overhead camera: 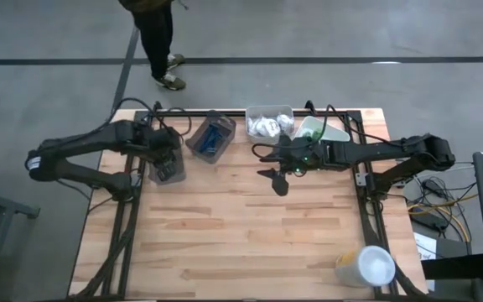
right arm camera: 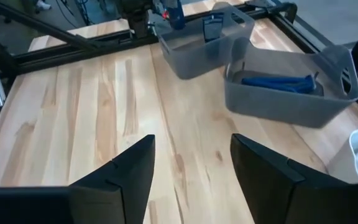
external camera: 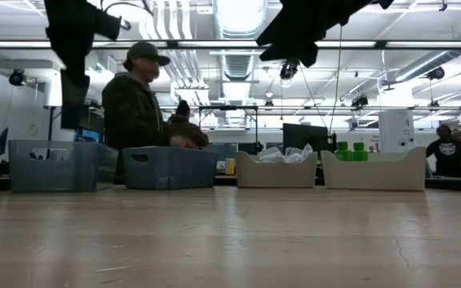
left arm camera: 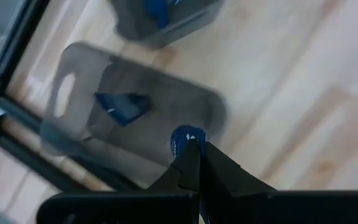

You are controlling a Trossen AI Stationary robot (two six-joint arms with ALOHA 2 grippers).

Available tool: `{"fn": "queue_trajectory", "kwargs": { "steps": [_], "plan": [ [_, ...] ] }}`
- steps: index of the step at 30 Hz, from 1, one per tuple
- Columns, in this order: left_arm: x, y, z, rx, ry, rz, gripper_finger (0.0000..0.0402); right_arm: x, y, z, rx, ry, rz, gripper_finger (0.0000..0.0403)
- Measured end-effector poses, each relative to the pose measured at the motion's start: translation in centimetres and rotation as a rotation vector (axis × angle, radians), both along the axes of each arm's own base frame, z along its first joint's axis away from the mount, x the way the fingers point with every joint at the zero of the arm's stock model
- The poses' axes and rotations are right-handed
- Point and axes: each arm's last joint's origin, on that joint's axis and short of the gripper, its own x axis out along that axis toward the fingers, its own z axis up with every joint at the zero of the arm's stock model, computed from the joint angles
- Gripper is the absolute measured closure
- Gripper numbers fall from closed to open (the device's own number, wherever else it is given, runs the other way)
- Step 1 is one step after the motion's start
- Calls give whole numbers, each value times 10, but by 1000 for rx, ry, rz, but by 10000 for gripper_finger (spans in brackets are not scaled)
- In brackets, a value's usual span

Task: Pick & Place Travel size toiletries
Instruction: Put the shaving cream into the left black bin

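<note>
Right gripper (right arm camera: 191, 168) spread wide and empty above bare table (overhead camera: 250, 235) near white tray (overhead camera: 268, 120), left gripper (left arm camera: 194, 163) pinched on a dark blue tube (left arm camera: 185, 140) over leftmost grey tray (overhead camera: 168, 164), green bottles (external camera: 350, 150) in tray right of the white tray

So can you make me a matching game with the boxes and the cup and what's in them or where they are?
Things:
1. left grey bin
2. second grey bin
3. white tray
4. white cup

Descriptions:
A. stands upright at the table's near right corner
B. holds white crinkly packets
C. sits under the left end effector, which pinches a blue item
D. holds blue tubes, between the other grey bin and the white tray

Pairs: 1-C, 2-D, 3-B, 4-A
</note>
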Motion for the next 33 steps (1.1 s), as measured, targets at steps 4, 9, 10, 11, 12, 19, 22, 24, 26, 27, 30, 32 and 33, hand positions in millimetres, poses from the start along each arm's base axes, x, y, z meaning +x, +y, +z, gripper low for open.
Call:
{"fn": "queue_trajectory", "kwargs": {
  "steps": [4,9,10,11,12,19,22,24,26,27,30,32,33],
  "plan": [
    [-4,3,-21,58,70,11,398,-3,0,-4,7,11,-4,209],
    [-7,6,-43,65,43,26,398,-3,0,-4,9,7,-5,224],
    [-8,7,-48,58,34,28,399,-3,0,-4,10,8,-5,227],
    [-9,7,-54,53,29,29,399,-3,0,-4,10,8,-5,230],
    [-9,7,-59,50,28,31,399,-3,0,-4,10,8,-5,232],
    [-10,6,-93,6,35,27,397,-3,0,-4,35,5,-20,251],
    [-9,6,-103,7,29,31,396,-3,0,-4,38,4,-22,260],
    [-10,6,-107,7,34,31,394,-3,0,-4,41,4,-23,267],
    [-9,6,-108,9,30,31,392,-3,0,-4,52,3,-30,273],
    [-9,6,-108,9,30,31,392,-3,0,-4,56,2,-32,277],
    [-9,6,-107,9,28,32,391,-3,0,-4,58,2,-33,287],
    [-9,6,-106,11,21,31,388,-3,0,-4,57,2,-32,293],
    [-8,6,-105,13,14,30,385,-3,0,-4,57,2,-32,296]
  ]
}}
